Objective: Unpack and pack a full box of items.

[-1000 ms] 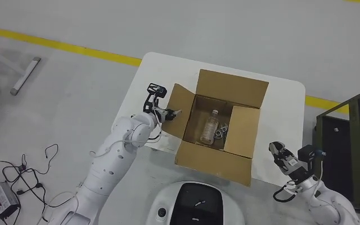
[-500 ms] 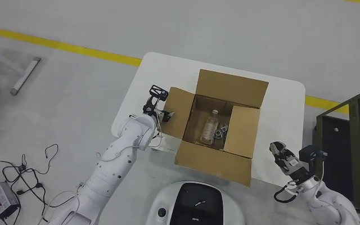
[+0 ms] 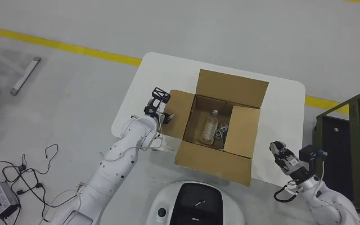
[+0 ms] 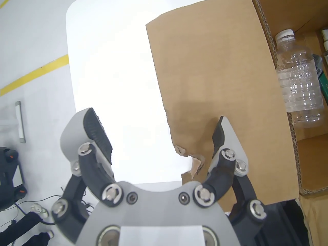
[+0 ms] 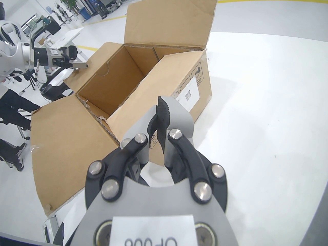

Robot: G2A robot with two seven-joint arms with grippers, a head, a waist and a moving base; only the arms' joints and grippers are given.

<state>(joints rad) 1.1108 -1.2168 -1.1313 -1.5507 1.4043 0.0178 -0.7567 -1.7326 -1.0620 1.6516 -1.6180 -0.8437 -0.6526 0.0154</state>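
The white worktop [image 3: 140, 84] carries an open cardboard box [image 3: 216, 162] with three flaps folded outward and the right one leaning partly over the opening. The left flap [image 4: 212, 65] has a torn corner. On the box floor a clear plastic bottle [image 3: 208, 128] lies on its side, with a few small items [image 3: 223, 131] beside it that are too small to identify.

The left arm's fingers [image 4: 97, 131] are spread wide over the flap's torn corner and grip nothing. The right arm's fingers [image 5: 162, 113] are pressed together and empty, well apart from the box at the worktop's near right corner.

The box looks ready and unpacking has not yet begun. The next move probably means clearing the flap, reaching down inside and closing across the bottle's body gently, since thin plastic can roll or buckle.
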